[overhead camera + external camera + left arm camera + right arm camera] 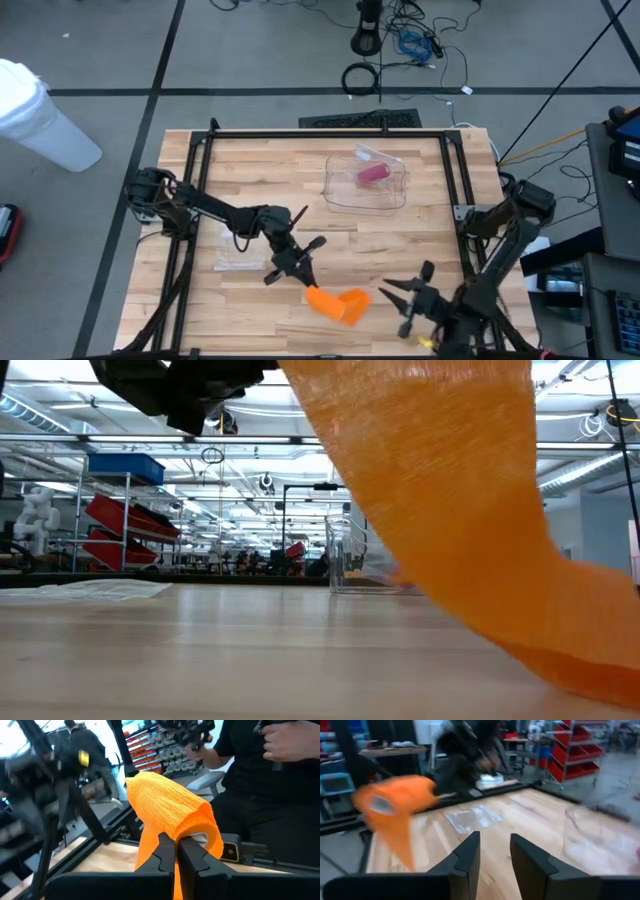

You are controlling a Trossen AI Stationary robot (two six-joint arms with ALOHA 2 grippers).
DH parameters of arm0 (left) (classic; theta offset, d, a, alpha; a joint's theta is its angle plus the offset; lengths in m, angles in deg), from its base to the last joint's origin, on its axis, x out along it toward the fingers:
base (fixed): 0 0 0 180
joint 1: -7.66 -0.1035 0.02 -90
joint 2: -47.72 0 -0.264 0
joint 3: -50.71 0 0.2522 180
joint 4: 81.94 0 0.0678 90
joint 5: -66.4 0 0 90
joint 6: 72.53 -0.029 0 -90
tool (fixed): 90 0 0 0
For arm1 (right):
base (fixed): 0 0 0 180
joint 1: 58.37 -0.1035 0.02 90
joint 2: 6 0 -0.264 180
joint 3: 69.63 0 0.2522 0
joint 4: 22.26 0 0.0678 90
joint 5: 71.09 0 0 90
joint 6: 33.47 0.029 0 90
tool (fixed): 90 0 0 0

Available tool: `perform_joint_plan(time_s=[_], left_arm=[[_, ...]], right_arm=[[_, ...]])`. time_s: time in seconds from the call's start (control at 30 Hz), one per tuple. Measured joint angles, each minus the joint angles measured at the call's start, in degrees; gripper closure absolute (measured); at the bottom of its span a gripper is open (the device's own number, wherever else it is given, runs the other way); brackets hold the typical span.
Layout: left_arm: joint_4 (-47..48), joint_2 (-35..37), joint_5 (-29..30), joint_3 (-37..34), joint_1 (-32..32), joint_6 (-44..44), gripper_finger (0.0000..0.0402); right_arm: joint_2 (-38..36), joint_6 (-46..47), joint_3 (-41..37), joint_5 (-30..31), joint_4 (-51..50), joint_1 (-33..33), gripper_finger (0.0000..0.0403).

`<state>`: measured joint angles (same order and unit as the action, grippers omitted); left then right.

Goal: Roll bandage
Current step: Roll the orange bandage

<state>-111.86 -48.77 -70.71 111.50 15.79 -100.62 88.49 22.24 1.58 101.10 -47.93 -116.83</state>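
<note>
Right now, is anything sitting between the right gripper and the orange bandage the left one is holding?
Nothing visible does. The left gripper is shut on the orange bandage, lifting one end off the table. The right gripper is open beside it, with only bare wood between. The clear container lies farther back, out of that path.

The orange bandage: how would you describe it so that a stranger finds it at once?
On the wooden table, look at the near edge between the two arms. The orange bandage hangs there from the shut left gripper; nothing else on the table is bright orange.
</note>
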Motion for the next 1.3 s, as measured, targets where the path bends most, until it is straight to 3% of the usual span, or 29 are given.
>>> perform_joint_plan(time_s=[0.13,0.23,0.7,0.9,1.13,1.3], left_arm=[[0.1,0.0,0.8,0.0,0.7,-1.1,0.0401],[0.7,0.0,3.4,0.0,0.6,-0.9,0.0401],[7.3,0.0,11.5,0.0,-0.2,-0.7,0.0401],[7.3,0.0,13.2,0.0,-0.3,-0.7,0.0401],[8.7,0.0,13.4,0.0,-0.2,-0.6,0.0402],[9.8,0.0,14.8,0.0,-0.3,-0.6,0.0402]], right_arm=[[4.4,7.5,-1.7,-1.6,0.7,1.9,0.0309],[6.1,7.5,-1.7,-1.6,1.3,2.2,0.0309],[6.4,-15.6,-1.6,-0.2,14.9,3.7,0.0303],[6.4,-19.2,-1.6,-4.6,15.2,7.5,0.0303],[6.3,-27.9,-1.6,-15.2,19.1,11.9,0.0303],[6.3,-29.8,-1.6,-16.5,18.9,14.1,0.0303]])
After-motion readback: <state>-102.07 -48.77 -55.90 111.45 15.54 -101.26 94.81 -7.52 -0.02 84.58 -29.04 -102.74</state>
